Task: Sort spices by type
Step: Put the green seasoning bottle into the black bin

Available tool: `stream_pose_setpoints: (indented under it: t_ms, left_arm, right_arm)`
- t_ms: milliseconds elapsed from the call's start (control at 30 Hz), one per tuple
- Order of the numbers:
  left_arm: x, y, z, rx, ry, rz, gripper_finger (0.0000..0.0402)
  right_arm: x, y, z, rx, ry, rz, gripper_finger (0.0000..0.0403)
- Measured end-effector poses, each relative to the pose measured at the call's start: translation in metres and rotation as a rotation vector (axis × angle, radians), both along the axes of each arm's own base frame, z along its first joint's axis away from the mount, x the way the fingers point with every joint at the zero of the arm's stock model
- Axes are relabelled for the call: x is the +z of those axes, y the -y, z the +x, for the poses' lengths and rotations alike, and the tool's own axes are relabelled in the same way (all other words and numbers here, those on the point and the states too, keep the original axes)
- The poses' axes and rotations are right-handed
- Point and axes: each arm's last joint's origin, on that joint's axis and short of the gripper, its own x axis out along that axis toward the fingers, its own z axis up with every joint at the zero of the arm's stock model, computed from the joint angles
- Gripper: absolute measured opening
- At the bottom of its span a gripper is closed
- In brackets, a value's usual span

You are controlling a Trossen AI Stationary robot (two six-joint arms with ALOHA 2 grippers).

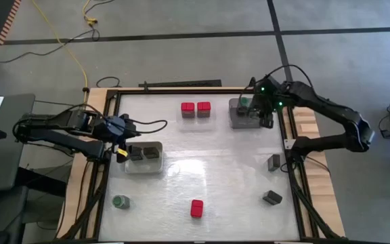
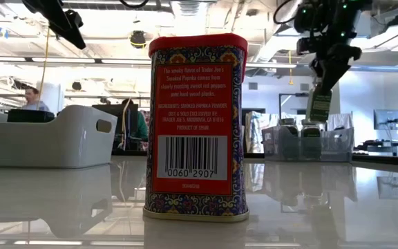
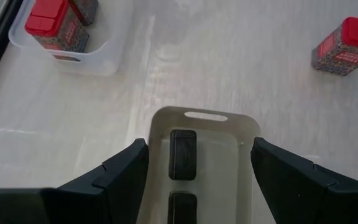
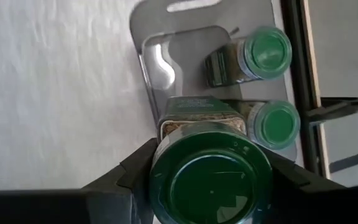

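Lowering a green-lidded jar into the clear tray.

My right end effector (image 4: 211, 171) is clenched on the green-lidded jar (image 4: 211, 177), above the clear tray (image 4: 151, 56); I should descend straight, beside the two jars (image 4: 263, 53) just ahead; my wrist view shows that gap, the high view doesn't; my left end effector (image 3: 197, 168) hangs released.

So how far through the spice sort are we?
Partway. Done: two dark tins in the left tray, two red tins in a clear tray, two green jars in the right tray. In hand: right gripper holds a third jar above it. Left: one jar, one red tin, two dark tins. Left gripper open.
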Motion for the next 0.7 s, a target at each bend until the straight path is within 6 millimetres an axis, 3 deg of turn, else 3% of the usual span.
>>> stream_pose_setpoints:
  t_ms: [167, 433, 700]
  left_arm:
    - [0.0, 0.0, 0.0, 0.004, -0.001, 0.017, 0.0269]
    - [0.0, -0.001, 0.0, 0.0, -0.001, 0.024, 0.0269]
    - [0.0, -0.001, 0.0, 0.0, -0.001, 0.025, 0.0269]
  right_arm:
    - [-0.012, 0.012, 0.003, -0.009, -0.055, 0.032, 0.0219]
    - [-0.051, 0.021, 0.011, 0.058, -0.134, 0.066, 0.0219]
    - [-0.065, 0.026, 0.007, 0.059, -0.129, 0.051, 0.0219]
